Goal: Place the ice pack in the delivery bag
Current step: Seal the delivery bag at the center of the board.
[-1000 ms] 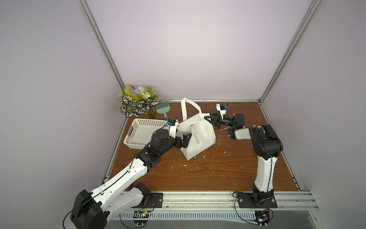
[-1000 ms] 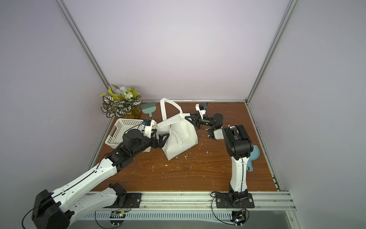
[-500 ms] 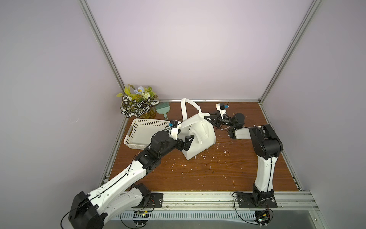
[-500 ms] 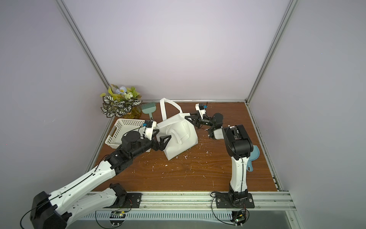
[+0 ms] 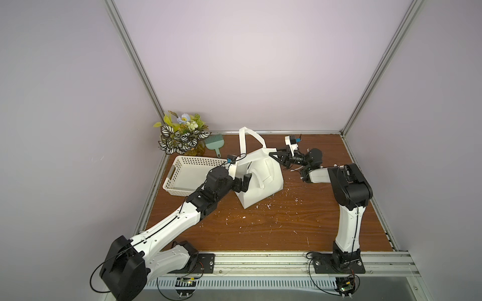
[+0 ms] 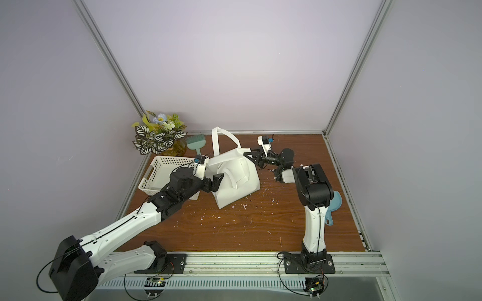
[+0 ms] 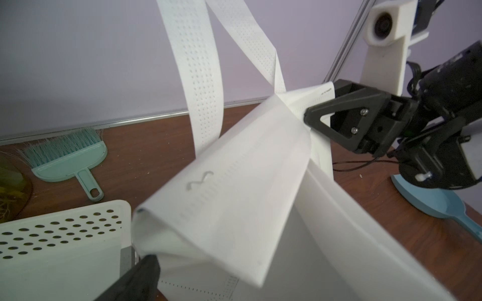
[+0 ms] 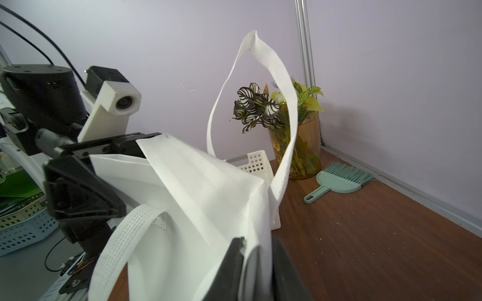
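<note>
The white delivery bag (image 5: 263, 187) stands on the wooden table in both top views, one loop handle (image 5: 243, 140) sticking up. My right gripper (image 5: 274, 154) is shut on the bag's top rim at its right corner; in the right wrist view the fabric (image 8: 208, 195) runs between its fingers (image 8: 229, 271). My left gripper (image 5: 242, 183) is open at the bag's left side, by its mouth (image 6: 213, 182). In the left wrist view only one dark finger (image 7: 138, 276) shows, under the bag's flap (image 7: 247, 182). The ice pack is hidden in every view.
A white perforated basket (image 5: 187, 172) lies left of the bag, under my left forearm. A potted plant (image 5: 182, 135) and a green hand brush (image 5: 214, 143) are in the back left corner. A blue dustpan (image 6: 335, 206) lies behind my right arm. White crumbs litter the table (image 5: 260, 226).
My left gripper has shifted slightly at the bag's left side and its jaws have narrowed a little. The right gripper has kept its hold on the rim.
</note>
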`<state>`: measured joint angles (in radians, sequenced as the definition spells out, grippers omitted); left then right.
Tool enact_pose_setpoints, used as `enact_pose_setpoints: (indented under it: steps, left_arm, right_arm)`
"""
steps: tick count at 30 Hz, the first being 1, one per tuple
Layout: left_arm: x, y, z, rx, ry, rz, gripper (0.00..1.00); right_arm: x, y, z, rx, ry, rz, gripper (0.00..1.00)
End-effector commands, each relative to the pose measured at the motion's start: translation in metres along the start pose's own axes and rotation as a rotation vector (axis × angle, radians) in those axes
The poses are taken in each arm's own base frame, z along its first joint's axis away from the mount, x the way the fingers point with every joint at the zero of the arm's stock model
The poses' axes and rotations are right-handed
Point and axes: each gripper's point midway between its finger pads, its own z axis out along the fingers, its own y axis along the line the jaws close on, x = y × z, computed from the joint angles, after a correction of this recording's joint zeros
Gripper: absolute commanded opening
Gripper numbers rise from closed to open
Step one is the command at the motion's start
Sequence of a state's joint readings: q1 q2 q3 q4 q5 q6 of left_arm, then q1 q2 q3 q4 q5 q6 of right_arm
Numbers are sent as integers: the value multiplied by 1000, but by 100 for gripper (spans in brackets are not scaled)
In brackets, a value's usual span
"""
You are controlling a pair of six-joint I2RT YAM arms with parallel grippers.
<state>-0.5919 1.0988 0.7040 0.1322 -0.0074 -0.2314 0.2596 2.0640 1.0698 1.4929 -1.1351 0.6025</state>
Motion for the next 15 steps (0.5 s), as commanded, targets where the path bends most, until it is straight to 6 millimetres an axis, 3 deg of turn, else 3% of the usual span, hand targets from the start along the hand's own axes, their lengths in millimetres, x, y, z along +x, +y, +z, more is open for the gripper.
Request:
enact_pose_setpoints:
  steps: [1,3,6,8,11,15]
  left_arm:
    - [-18,-2,-5,49,-83,41,92]
    - [-20,-5,-7,70,-98,64,85]
    - [-18,-10,-6,106,-100,80,65]
    - [-16,-12,-4,115,-89,80,59]
    - [-16,-12,-4,117,-95,86,42]
    - [-19,-7,-4,98,-102,91,34]
  right_arm:
    - [-12,8,1,-27,-4,-41,22]
    - [-12,8,2,-26,-3,-43,22]
    - [-11,7,2,-24,-3,-40,22]
    - [-12,8,2,-25,-3,-40,22]
    - [-11,8,2,-27,0,-39,22]
    - [-12,9,1,-28,2,-42,22]
